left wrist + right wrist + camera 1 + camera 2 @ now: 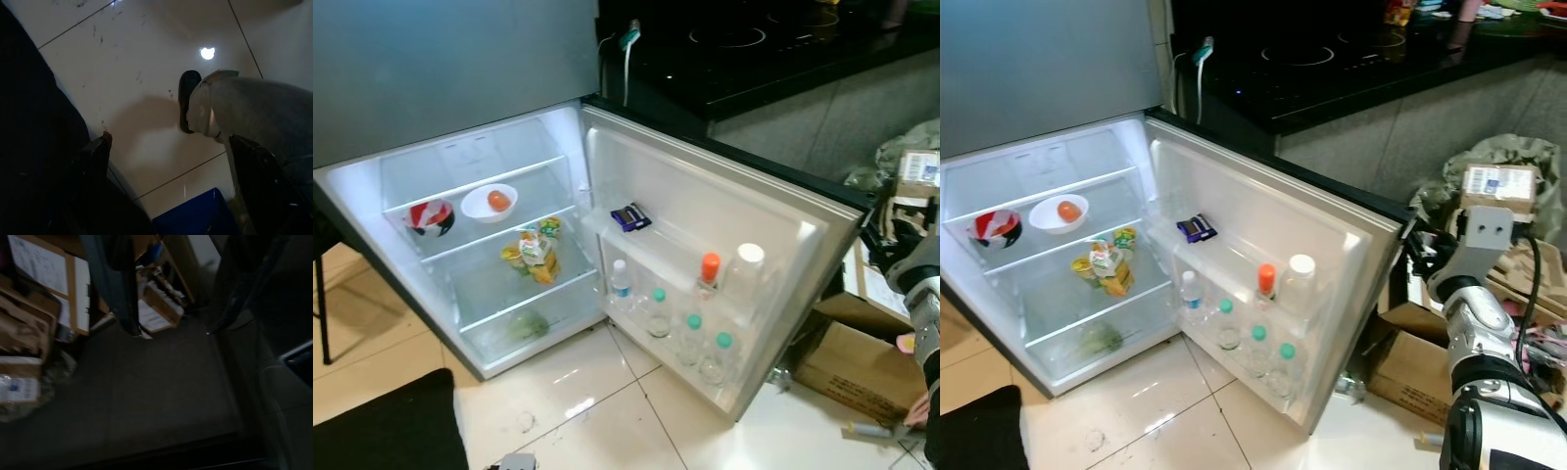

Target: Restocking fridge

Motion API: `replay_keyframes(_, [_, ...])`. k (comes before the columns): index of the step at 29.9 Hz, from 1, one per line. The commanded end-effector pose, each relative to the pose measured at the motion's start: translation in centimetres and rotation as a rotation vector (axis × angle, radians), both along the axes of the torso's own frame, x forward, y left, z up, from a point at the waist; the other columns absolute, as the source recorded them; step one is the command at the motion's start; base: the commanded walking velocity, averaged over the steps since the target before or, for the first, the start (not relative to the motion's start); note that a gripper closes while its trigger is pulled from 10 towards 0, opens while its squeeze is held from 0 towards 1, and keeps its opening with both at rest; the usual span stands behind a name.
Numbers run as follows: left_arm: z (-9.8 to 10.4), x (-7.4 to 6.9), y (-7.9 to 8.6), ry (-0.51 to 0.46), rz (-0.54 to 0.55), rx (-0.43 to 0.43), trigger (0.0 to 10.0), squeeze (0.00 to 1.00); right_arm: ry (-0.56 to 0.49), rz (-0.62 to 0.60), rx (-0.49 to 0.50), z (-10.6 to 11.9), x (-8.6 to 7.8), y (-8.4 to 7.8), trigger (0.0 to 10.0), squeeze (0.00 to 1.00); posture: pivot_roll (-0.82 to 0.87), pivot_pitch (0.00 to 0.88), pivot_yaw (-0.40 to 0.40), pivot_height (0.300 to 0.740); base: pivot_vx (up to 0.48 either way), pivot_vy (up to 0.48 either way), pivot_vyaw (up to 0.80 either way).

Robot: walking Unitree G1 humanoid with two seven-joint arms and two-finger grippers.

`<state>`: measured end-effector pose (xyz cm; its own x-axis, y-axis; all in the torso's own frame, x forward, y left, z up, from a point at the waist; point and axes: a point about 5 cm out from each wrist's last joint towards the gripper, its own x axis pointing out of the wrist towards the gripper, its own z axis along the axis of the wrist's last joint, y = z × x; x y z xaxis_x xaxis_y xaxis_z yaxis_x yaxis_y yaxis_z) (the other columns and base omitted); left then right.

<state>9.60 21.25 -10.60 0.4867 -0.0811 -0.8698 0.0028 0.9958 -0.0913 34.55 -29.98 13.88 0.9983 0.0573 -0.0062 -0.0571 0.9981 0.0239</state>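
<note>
Pale glossy floor tiles [578,392] with thin dark grout lines spread before the robot, with open room in front of the fridge and a dark mat [386,426] at the near left corner; to the near right the silver right arm [1484,343] is raised beside brown cardboard boxes [1410,377], its right gripper [1415,257] near the free edge of the fridge door [705,235], and whether its fingers are parted or closed cannot be told; the left gripper [171,161] hangs low over the tiles with its two black fingers spread wide apart, holding nothing; the fridge [480,235], white and brightly lit inside, stands with its door swung fully out to the right, the door's long edge running away toward the counter; on the door's lower rack clear bottles with green caps [693,338] stand upright in a row, an orange-capped bottle [709,272] and a white-capped one [748,269] stand on the rack above, and a small dark packet [629,217] lies on the upper ledge; inside, yellow-green packets [533,253] sit on the middle glass shelf, something green [527,325] lies in the bottom compartment, and on the top shelf a white bowl [489,203] holding an orange round fruit sits beside a red-and-white bowl [431,215]; farthest back runs a black glossy countertop [754,49].
</note>
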Motion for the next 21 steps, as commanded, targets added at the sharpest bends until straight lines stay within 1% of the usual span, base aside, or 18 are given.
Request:
replay_keyframes(1, [-0.2,-0.4,-0.4,0.012,-0.002,-0.023,10.0,0.0,-0.008,0.117,-0.027,0.4,0.8,2.0,0.0,0.0,-0.08,0.0,-0.015,0.74,0.0,0.0,0.0])
replay_keyframes(2, [-0.2,-0.4,-0.4,0.012,-0.003,-0.023,10.0,0.0,0.007,0.22,-0.024,0.0,0.8,3.0,0.0,0.0,-0.08,0.0,-0.013,0.74,0.0,0.0,0.0])
replay_keyframes(3, [-0.2,-0.4,-0.4,0.012,-0.004,-0.023,10.0,0.0,0.01,0.271,-0.017,-0.2,0.7,3.4,0.0,0.0,-0.08,0.0,-0.013,0.74,0.0,0.0,0.0])
replay_keyframes(4, [-0.2,-0.4,-0.4,0.013,-0.005,-0.022,10.0,0.0,0.01,0.414,0.001,-0.5,0.4,4.7,0.0,0.0,-0.08,0.0,-0.012,0.74,0.0,0.0,0.0])
replay_keyframes(7, [-0.2,-0.4,-0.4,0.014,-0.011,-0.023,10.0,0.0,0.005,0.666,0.033,-0.8,-0.2,7.2,0.0,0.0,-0.08,0.0,-0.009,0.74,0.0,0.0,0.0])
replay_keyframes(8, [-0.2,-0.4,-0.4,0.014,-0.011,-0.023,10.0,0.0,0.005,0.666,0.033,-0.8,-0.2,7.2,0.0,0.0,-0.08,0.0,-0.009,0.74,0.0,0.0,0.0])
replay_keyframes(9, [-0.2,-0.3,-0.4,0.014,-0.012,-0.023,10.0,0.0,0.004,0.73,0.042,-0.8,-0.4,7.8,0.0,0.0,-0.08,0.0,-0.009,0.74,0.0,0.0,0.0])
replay_keyframes(10, [-0.2,-0.3,-0.4,0.014,-0.012,-0.023,10.0,0.0,0.004,0.73,0.042,-0.8,-0.4,7.8,0.0,0.0,-0.08,0.0,-0.009,0.74,0.0,0.0,0.0])
replay_keyframes(11, [-0.1,-0.3,-0.4,0.015,-0.014,-0.023,10.0,0.0,0.008,0.827,0.049,-0.9,-0.9,8.8,0.0,0.0,-0.09,0.0,-0.008,0.74,0.0,0.0,0.0])
replay_keyframes(12, [-0.1,-0.3,-0.4,0.015,-0.014,-0.023,10.0,0.0,0.008,0.827,0.049,-0.9,-0.9,8.8,0.0,0.0,-0.09,0.0,-0.008,0.74,0.0,0.0,0.0])
replay_keyframes(13, [-0.1,-0.3,-0.4,0.015,-0.017,-0.024,10.0,0.0,0.014,0.968,0.055,-1.0,-1.8,10.4,0.0,0.0,-0.09,0.0,-0.008,0.74,0.0,0.0,0.0])
replay_keyframes(14, [-0.1,-0.3,-0.4,0.015,-0.017,-0.024,10.0,0.0,0.014,0.968,0.055,-1.0,-1.8,10.4,0.0,0.0,-0.09,0.0,-0.008,0.74,0.0,0.0,0.0])
replay_keyframes(16, [-0.1,-0.3,-0.5,0.016,-0.022,-0.025,10.0,0.0,0.022,1.268,0.105,-0.6,-4.5,14.4,0.0,0.0,-0.09,0.0,-0.01,0.74,0.0,0.0,0.0])
replay_keyframes(17, [-0.1,-0.3,-0.5,0.016,-0.022,-0.025,10.0,0.0,0.022,1.268,0.105,-0.6,-4.5,14.4,0.0,0.0,-0.09,0.0,-0.01,0.74,0.0,0.0,0.0])
replay_keyframes(18, [-0.1,-0.2,-0.5,0.016,-0.023,-0.027,10.0,0.0,0.019,1.37,0.14,-0.3,-5.7,16.0,0.0,0.0,-0.09,0.0,-0.011,0.74,0.0,0.0,0.0])
replay_keyframes(19, [-0.2,-0.2,-0.6,0.016,-0.024,-0.028,10.0,0.0,0.006,1.426,0.177,0.0,-6.4,17.3,3.1,0.0,-0.09,0.0,-0.011,0.74,0.0,0.0,0.0])
replay_keyframes(20, [-0.2,-0.2,-0.6,0.016,-0.024,-0.029,10.0,0.0,-0.007,1.451,0.208,0.2,-6.8,18.0,3.7,0.0,-0.09,0.0,-0.012,0.74,0.0,0.0,0.0])
replay_keyframes(21, [-0.2,-0.2,-0.6,0.016,-0.024,-0.029,10.0,0.0,-0.007,1.451,0.208,0.2,-6.8,18.0,3.7,0.0,-0.09,0.0,-0.012,0.74,0.0,0.0,0.0])
